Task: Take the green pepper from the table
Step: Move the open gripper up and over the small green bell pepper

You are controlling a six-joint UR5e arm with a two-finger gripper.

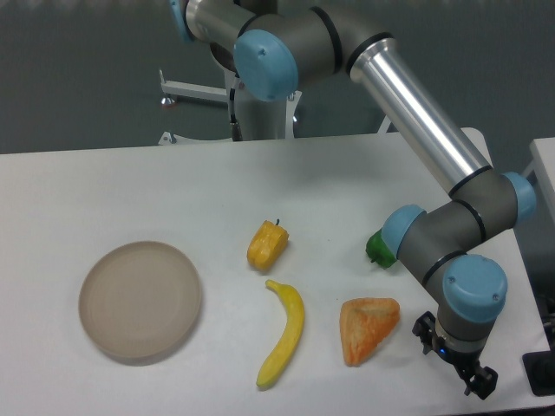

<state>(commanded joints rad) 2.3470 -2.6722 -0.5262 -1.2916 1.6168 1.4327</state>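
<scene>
1. No readable text anywhere that I can spot: no labels, brand marks, numbers or signs.
2. The arm (416, 104) is plain silver tube with blue joint caps, no logo showing on the sides facing the camera.
3. The bench (130, 191) is bare white, nothing printed on it.
4. There might be tiny markings on the dark gripper (473, 381) housing, but it's too small and blurry to tell.
</scene>
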